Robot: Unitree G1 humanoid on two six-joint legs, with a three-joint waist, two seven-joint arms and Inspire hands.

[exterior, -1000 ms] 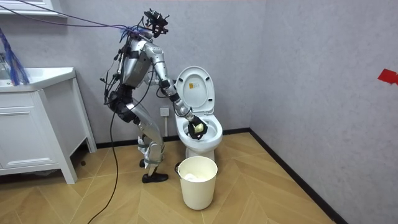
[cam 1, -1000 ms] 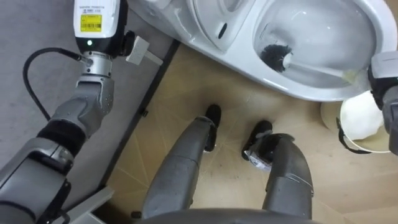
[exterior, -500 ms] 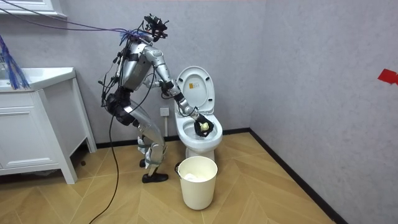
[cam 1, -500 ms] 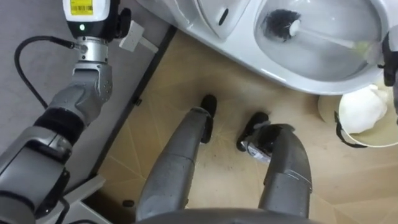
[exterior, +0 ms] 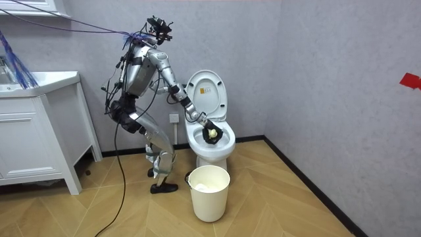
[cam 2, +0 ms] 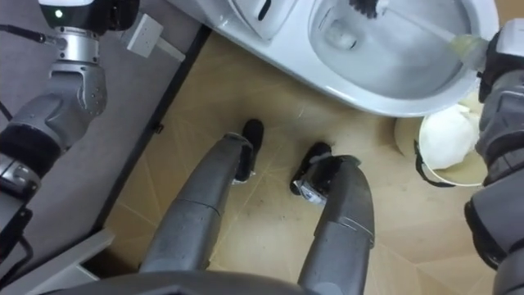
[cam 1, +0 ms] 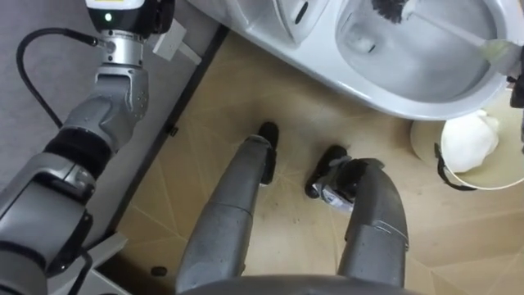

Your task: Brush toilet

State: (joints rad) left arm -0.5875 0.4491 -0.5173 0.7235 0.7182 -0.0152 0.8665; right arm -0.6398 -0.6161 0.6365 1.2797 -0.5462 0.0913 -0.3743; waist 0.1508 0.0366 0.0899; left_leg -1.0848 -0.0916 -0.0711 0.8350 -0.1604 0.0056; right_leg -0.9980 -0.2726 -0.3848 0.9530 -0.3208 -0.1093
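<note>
I stand at a white toilet point(cam 1: 426, 102) with its lid up point(exterior: 205, 95). The toilet brush's dark head point(cam 1: 395, 6) is inside the bowl, at the top edge of the left eye view. Its white handle point(cam 1: 458, 34) runs right to a pale green grip point(cam 2: 463, 44). My right hand point(cam 2: 501, 61) is shut on that grip at the bowl's right rim, and the room view shows it over the bowl point(exterior: 210, 133). My left hand point(cam 1: 123, 12) is raised at the top left by the grey wall, with its fingers cut off by the picture's edge.
A white bin point(exterior: 209, 191) with a white lump point(cam 1: 468, 139) in it stands on the wood floor just right of my feet, below the bowl's front. A white cabinet point(exterior: 39, 131) stands at the room view's left. Grey walls close in behind and beside the toilet.
The brush head has moved across the bowl toward its far side, away from me. The eye view has also shifted slightly. My right hand keeps hold of the grip.
</note>
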